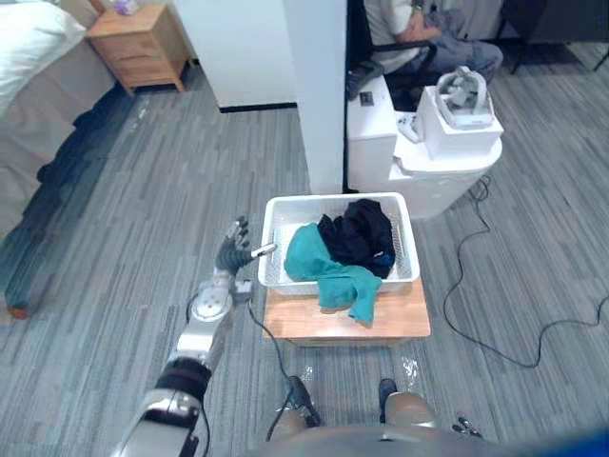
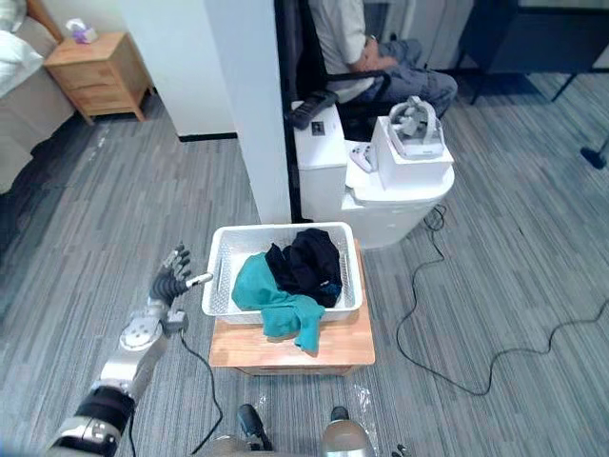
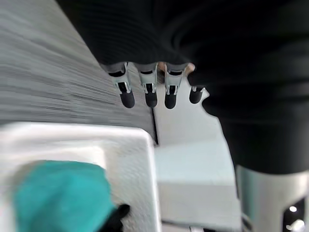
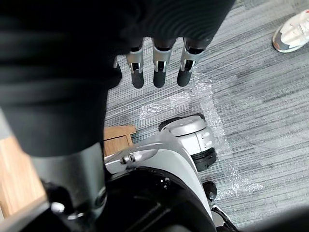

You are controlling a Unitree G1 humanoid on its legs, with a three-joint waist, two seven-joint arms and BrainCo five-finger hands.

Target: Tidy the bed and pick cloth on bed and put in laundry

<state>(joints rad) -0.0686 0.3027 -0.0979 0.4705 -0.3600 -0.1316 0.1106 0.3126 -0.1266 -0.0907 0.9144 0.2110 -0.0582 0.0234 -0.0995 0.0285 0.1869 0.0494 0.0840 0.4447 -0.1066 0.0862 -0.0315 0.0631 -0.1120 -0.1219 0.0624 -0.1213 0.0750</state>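
– So, what sits closest to you?
– My right hand hangs low over the floor, fingers loosely straight, holding nothing. Ahead of it, my left hand is raised just beside the left wall of the laundry basket. Its fingers are spread and straight, and the thumb points at that wall. I cannot tell whether it touches. That hand is empty as well.
– And the cloth?
– It's in the basket, which stands on the low wooden surface. A teal cloth lies on the left, the side nearer my left hand, and its tail spills over the front rim onto the wood. A dark cloth is bunched behind it, to the right.
– Which hand takes it, then?
– The left, I'd say. The teal tail lies to that hand's right and a little nearer me, its long axis running down across the rim. I'd reach inward and lift it back over.
– Anything farther off?
– The bed is well away at my far left, next to a wooden nightstand. From its corner I cannot tell whether any cloth remains there.
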